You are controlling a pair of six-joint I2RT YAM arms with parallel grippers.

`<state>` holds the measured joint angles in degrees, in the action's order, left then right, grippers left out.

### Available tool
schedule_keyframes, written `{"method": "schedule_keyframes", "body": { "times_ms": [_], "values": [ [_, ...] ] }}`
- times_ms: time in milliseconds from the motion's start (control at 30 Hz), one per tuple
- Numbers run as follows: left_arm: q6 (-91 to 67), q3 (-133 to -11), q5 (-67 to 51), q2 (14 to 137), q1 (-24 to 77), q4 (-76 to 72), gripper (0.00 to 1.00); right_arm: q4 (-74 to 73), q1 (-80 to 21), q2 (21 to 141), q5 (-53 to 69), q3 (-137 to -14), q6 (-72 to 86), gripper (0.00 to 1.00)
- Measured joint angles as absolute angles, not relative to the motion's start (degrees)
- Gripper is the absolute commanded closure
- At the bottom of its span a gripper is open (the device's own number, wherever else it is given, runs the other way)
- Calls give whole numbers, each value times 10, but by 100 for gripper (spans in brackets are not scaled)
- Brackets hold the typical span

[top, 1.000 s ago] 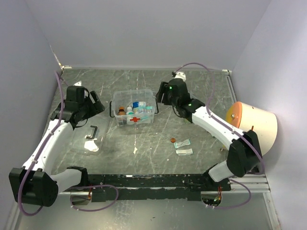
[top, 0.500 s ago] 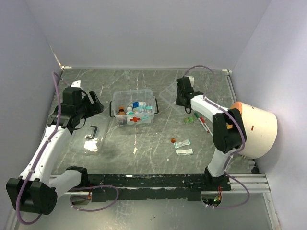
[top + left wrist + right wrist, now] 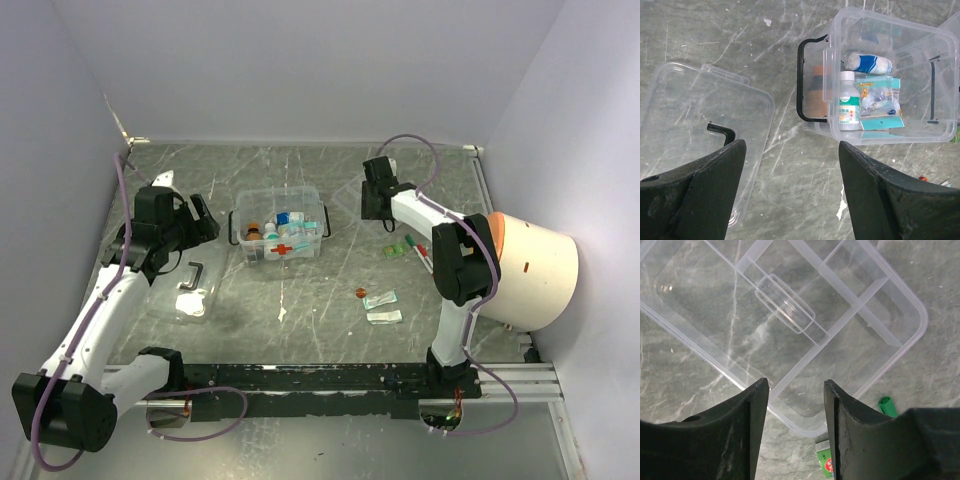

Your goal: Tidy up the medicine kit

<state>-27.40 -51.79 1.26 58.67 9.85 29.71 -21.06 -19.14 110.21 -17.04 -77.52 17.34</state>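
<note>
The medicine kit (image 3: 279,226) is a clear box with a red cross and black side handles, open, at the table's middle. The left wrist view shows it (image 3: 940,75) holding a white bottle (image 3: 849,103), a bandage roll (image 3: 870,63) and teal packets (image 3: 882,104). My left gripper (image 3: 203,222) is open and empty, left of the kit, above bare table between the kit and the lid (image 3: 792,185). My right gripper (image 3: 370,205) is open and empty, right of the kit, hovering over the near edge of a clear compartmented tray (image 3: 785,325).
The flat clear lid (image 3: 185,292) with a black handle (image 3: 723,131) lies left of the kit. A green packet (image 3: 396,249), two pens (image 3: 421,253), a small orange item (image 3: 361,292) and two sachets (image 3: 382,307) lie at the right. A large beige cylinder (image 3: 535,265) stands at the right edge.
My right arm has come down and shifted a little to the right, over the compartmented tray. My left arm has shifted only slightly.
</note>
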Motion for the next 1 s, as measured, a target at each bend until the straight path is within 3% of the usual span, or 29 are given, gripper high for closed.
{"method": "schedule_keyframes", "body": {
  "times_ms": [367,1000],
  "values": [
    [-274,-518,13,580,103,296,14,-200,-191,1102,-81,-738,232,42],
    [-274,-518,13,576,103,296,14,-132,-244,1060,57,-658,350,44]
  ]
}}
